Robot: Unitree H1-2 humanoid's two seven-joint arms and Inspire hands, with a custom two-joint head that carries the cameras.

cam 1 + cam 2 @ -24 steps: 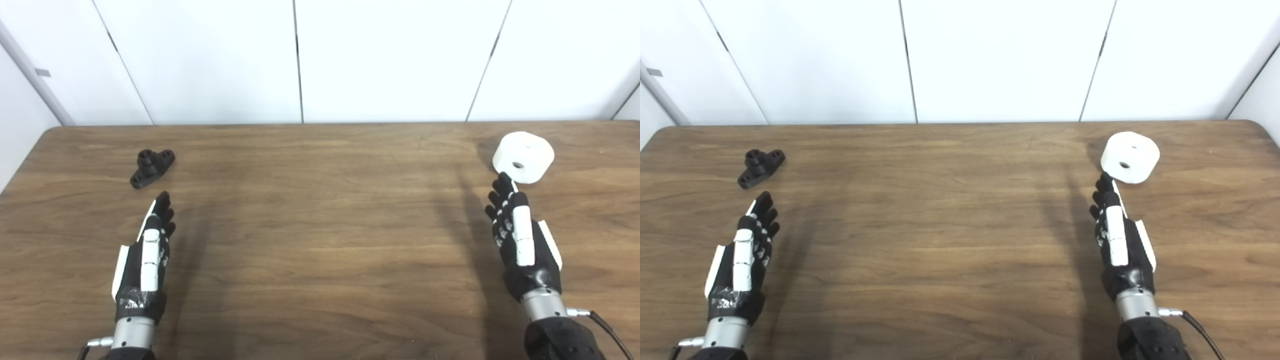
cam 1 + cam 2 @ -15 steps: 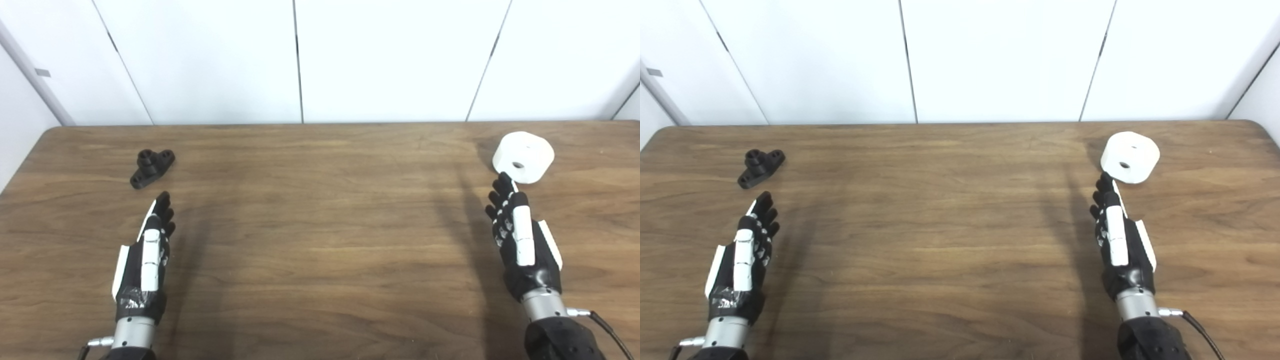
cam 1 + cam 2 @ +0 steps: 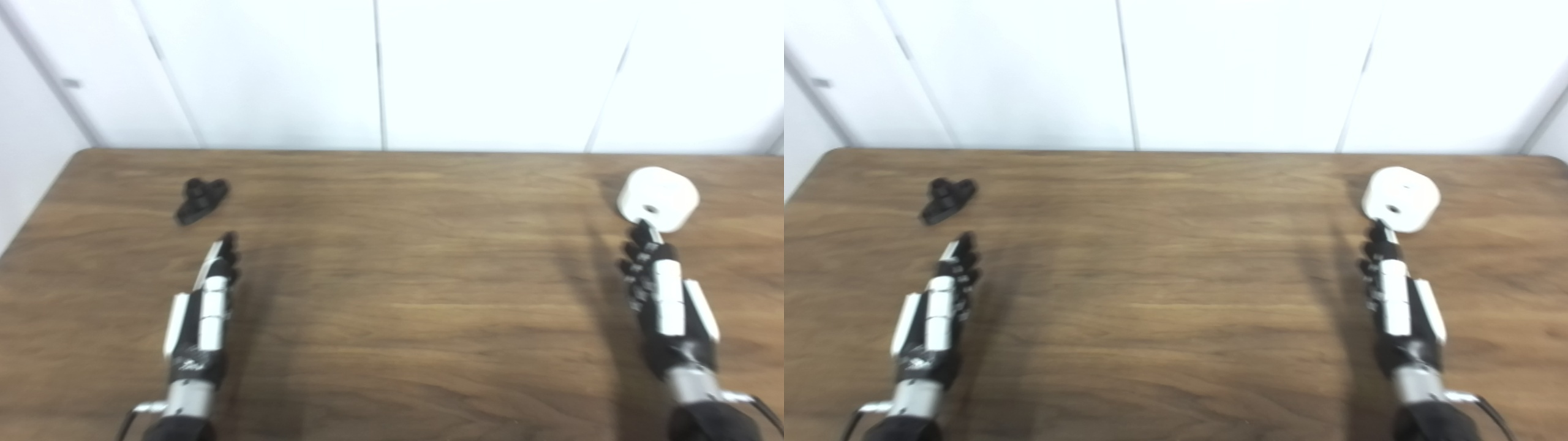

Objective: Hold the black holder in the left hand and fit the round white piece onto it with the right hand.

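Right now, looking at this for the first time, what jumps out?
Two black-and-white robot hands, left hand and right hand, stretch forward over a brown wooden table, empty. A round white piece with a centre hole sits far right at the right fingertips; a small black holder lies far left.

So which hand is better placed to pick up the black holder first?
Left. The left hand lies extended just short of the black holder; the right hand sits across the table by the round white piece.

Small black holder [image 3: 201, 200] lies far left on the wood — round white piece [image 3: 658, 198], centre-holed, far right.
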